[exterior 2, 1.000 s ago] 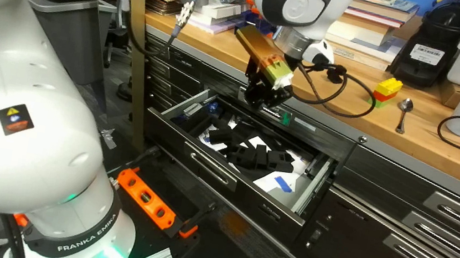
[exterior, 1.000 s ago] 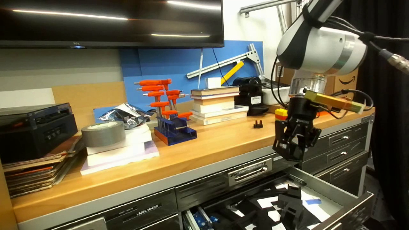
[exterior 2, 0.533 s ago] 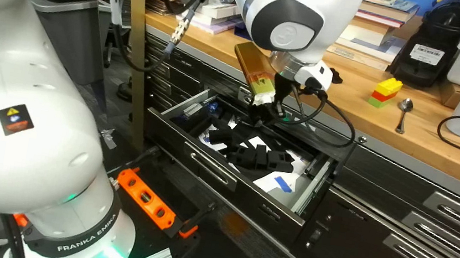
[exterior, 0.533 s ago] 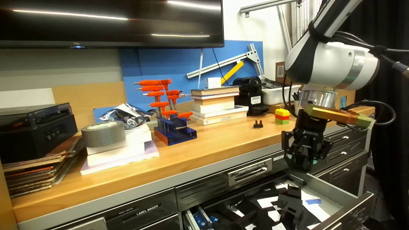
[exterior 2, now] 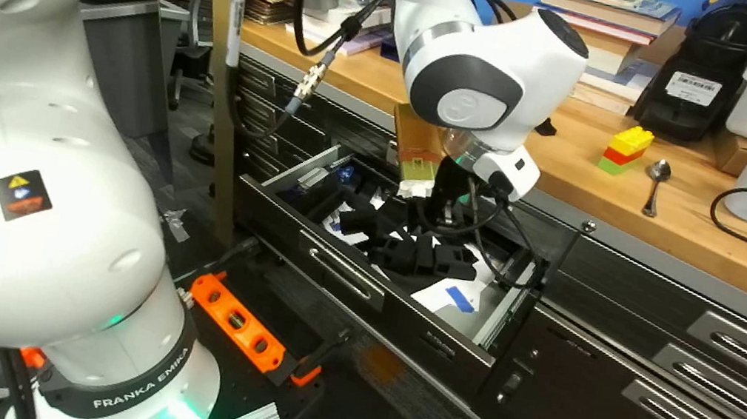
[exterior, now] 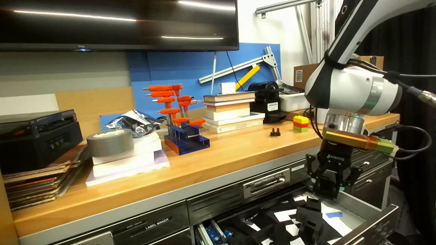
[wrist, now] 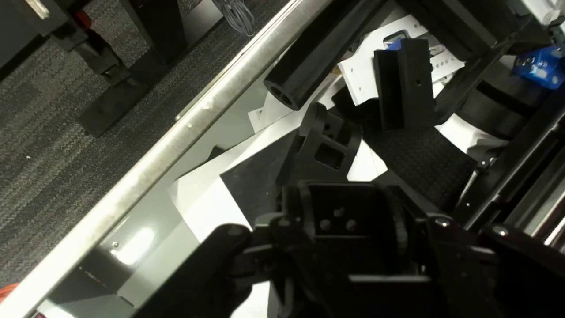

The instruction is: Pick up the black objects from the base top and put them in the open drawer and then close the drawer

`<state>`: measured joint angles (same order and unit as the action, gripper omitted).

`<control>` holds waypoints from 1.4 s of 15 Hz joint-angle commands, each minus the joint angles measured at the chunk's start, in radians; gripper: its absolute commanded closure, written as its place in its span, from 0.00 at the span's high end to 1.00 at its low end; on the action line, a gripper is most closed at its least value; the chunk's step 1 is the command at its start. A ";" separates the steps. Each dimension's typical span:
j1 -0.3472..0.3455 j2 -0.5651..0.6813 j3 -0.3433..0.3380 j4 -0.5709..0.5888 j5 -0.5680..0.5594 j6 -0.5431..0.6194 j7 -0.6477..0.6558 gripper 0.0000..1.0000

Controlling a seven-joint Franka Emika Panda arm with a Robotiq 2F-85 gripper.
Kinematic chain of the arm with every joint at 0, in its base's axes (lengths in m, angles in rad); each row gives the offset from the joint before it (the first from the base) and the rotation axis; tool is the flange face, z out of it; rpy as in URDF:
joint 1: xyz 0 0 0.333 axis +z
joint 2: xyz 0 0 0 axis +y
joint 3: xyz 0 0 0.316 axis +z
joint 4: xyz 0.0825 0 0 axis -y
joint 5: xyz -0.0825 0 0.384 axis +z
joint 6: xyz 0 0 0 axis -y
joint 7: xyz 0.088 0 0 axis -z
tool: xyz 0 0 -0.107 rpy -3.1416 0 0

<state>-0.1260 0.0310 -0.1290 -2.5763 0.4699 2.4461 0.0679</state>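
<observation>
Drawer (exterior 2: 394,318) open directly below the pincer (exterior: 327,190), nice drop setup
Looks clamped on a black object (wrist: 339,201), so straight down's probably the move; in an exterior view the second black piece (exterior: 275,132) sits far and left of it on the counter (exterior: 218,153).

Gripper (wrist: 344,198) pinching a black object (wrist: 371,210) over the drawer (wrist: 145,171)
3 pale dots (wrist: 351,225) on it; black parts (wrist: 417,101) lying below.
</observation>
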 commanded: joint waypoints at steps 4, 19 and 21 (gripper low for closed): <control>-0.037 0.107 -0.017 0.059 0.068 0.028 0.068 0.33; -0.091 0.331 -0.029 0.210 0.064 0.006 0.234 0.33; -0.090 0.344 -0.031 0.215 0.060 0.006 0.248 0.33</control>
<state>-0.2176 0.3503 -0.1490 -2.3901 0.5394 2.4633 0.2812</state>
